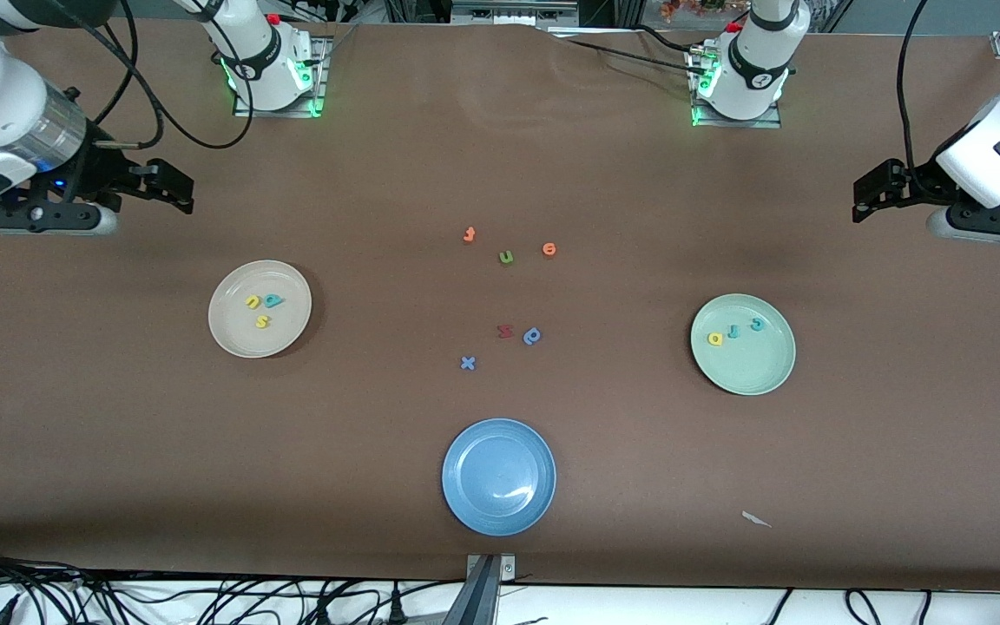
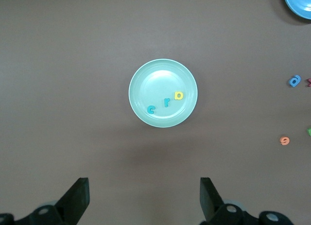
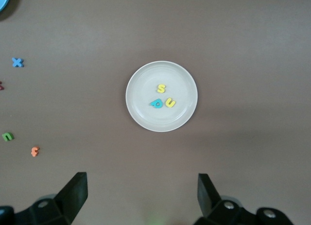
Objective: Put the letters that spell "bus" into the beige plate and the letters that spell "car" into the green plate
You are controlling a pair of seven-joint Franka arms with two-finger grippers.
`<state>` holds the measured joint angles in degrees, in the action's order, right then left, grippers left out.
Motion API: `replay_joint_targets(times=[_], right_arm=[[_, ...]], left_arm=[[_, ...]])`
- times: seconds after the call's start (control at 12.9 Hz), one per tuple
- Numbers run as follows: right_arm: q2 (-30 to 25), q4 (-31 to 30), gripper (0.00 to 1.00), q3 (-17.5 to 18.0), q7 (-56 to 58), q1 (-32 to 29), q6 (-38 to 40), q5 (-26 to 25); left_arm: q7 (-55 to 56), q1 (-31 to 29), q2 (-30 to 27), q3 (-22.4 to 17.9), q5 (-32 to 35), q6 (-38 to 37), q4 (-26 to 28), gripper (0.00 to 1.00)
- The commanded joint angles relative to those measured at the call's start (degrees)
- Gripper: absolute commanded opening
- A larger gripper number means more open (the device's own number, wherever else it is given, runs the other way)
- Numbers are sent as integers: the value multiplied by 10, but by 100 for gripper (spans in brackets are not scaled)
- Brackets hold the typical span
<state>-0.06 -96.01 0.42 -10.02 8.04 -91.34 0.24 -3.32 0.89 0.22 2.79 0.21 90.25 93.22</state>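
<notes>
Letters for "bus" lie in the beige plate (image 1: 259,309): my teal b (image 1: 273,301) and yellow u (image 1: 253,302) lie side by side, and the yellow s (image 1: 262,321) sits just beside them, nearer the front camera. That plate rests toward my right arm's end of the surface (image 1: 500,156). Letters for "car" lie in the green plate (image 1: 743,344), toward my left arm's end: the teal c (image 1: 757,325), light-blue r (image 1: 733,331) and yellow a (image 1: 715,339) make a short slanted row.

My left gripper (image 2: 145,198) hangs over bare surface at its end, fingers (image 2: 77,198) spread wide and grasping nothing. My right gripper (image 3: 141,196) hangs likewise at its own end, fingers (image 3: 75,193) released and empty. My left arm waits; my right arm is moving.

Between the plates, loose letters are scattered: an orange t (image 1: 469,234), a green u (image 1: 506,257), an orange e (image 1: 549,250), a red letter (image 1: 505,331) beside a darker blue rounded letter (image 1: 532,336), and a blue x (image 1: 467,363). A blue plate (image 1: 498,476) sits nearest the front camera.
</notes>
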Motion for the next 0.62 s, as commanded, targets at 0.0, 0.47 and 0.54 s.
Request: replay_joint_targets(times=[0.0, 0.47, 0.54], right_arm=[[-13, 2, 100, 12, 26, -31, 13, 2], [-7, 12, 100, 18, 19, -17, 35, 3], [-6, 10, 100, 18, 21, -16, 36, 3]], left_arm=[[-12, -1, 7, 1, 13, -13, -18, 100], [-11, 4, 7, 5, 13, -13, -18, 100], [-11, 4, 7, 5, 13, -14, -18, 100]])
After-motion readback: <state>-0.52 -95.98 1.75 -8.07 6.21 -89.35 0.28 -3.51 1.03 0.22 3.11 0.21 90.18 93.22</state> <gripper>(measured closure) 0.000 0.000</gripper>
